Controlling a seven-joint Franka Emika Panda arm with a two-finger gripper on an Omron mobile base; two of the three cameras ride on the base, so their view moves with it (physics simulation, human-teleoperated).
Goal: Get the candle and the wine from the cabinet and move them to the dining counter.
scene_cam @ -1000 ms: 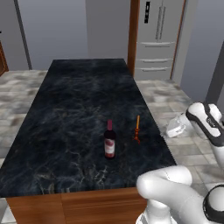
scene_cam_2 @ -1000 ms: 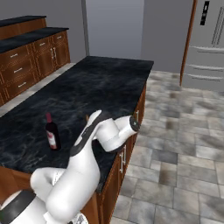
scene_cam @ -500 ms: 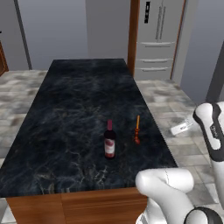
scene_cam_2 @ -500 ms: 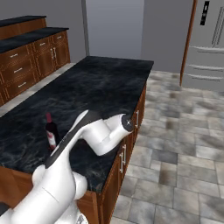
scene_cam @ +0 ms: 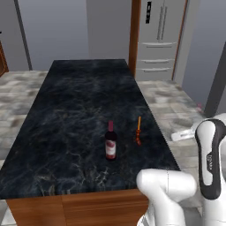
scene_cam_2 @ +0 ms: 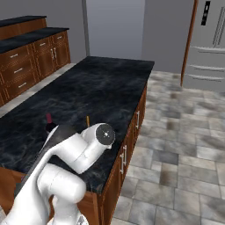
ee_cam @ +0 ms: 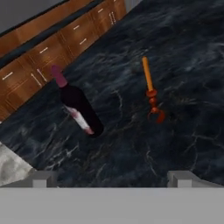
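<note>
The wine (scene_cam: pixel 111 143) stands upright on the dining counter (scene_cam: pixel 84 101), near its front right part. The candle (scene_cam: pixel 138 131) stands just right of it, close to the counter's right edge. In the hand view the wine (ee_cam: pixel 78 107) and the candle (ee_cam: pixel 152 92) both lie ahead of my gripper (ee_cam: pixel 111 179), which is open and holds nothing, well back from both. In the right base view my arm covers most of the wine (scene_cam_2: pixel 49 123), and the candle (scene_cam_2: pixel 88 121) pokes up behind it. The cabinet is out of view.
A steel fridge (scene_cam: pixel 161 39) stands beyond the counter's far right corner. Brown base cabinets with drawers (scene_cam_2: pixel 26 61) line the wall across the aisle. Tiled floor (scene_cam_2: pixel 176 145) runs along the counter's right side, where my arm hangs.
My arm has folded back and lower beside the counter's right edge, its elbow swinging toward the base. The wine and the candle have stayed put. The jaws have stayed open.
</note>
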